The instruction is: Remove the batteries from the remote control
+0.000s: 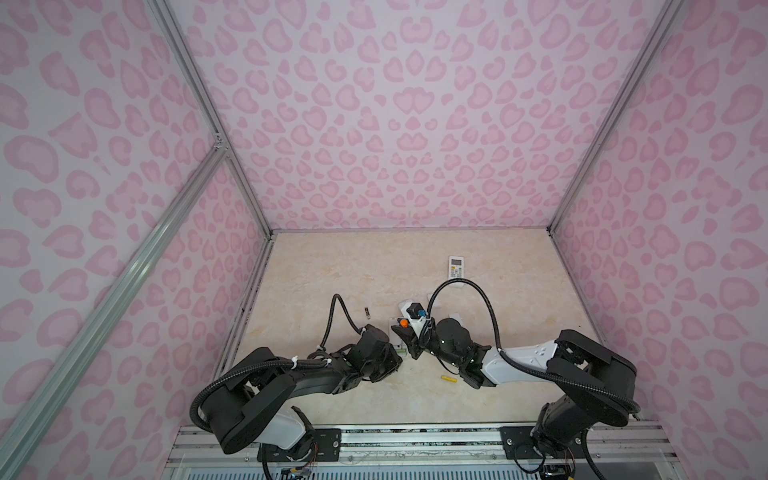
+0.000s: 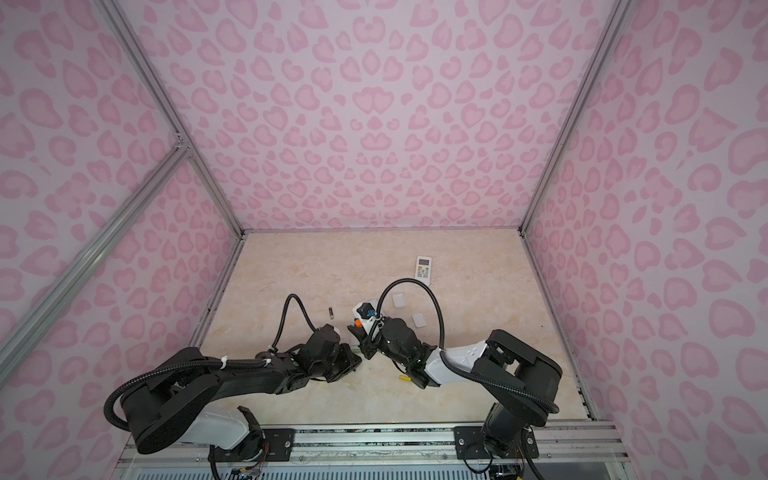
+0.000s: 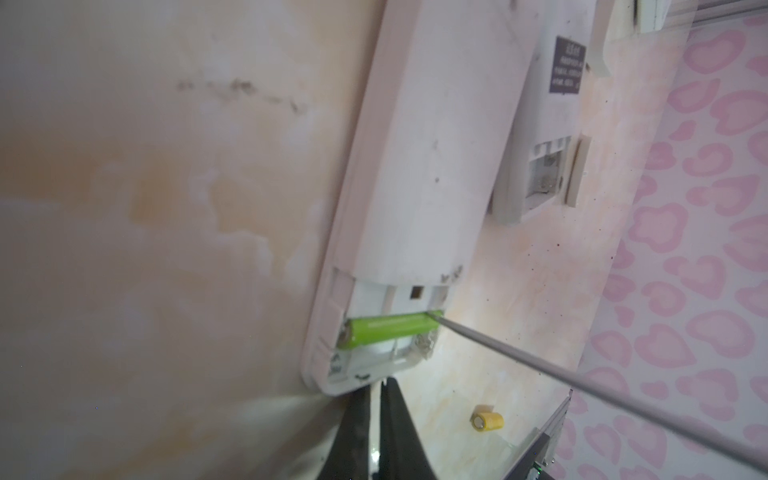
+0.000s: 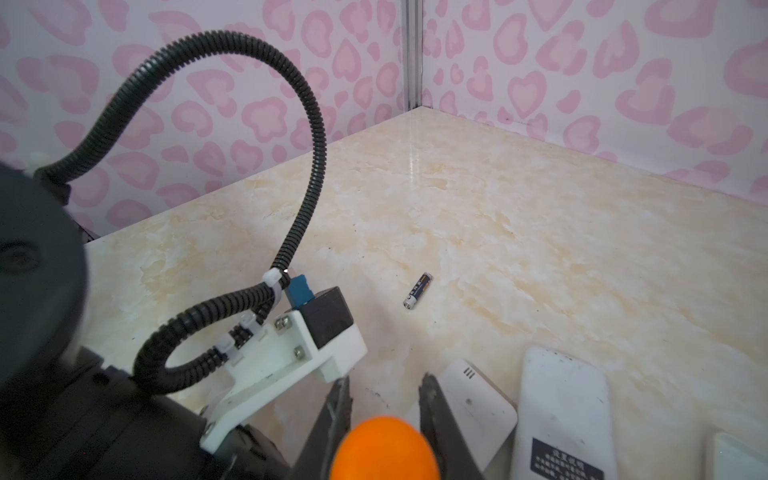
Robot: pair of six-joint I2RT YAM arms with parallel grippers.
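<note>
The green battery (image 3: 390, 330) lay in the remote (image 3: 415, 166) bay, with the screwdriver (image 3: 540, 368) tip at its end. The right fingers (image 4: 436, 415) pinched the screwdriver, and the left fingers (image 3: 399, 436), pressed together, sat beside the remote. A slipping tip might shove the remote or fling the battery.

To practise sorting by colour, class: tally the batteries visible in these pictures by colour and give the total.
Green battery: 1
Yellow battery: 1
Black battery: 1
Total: 3
</note>
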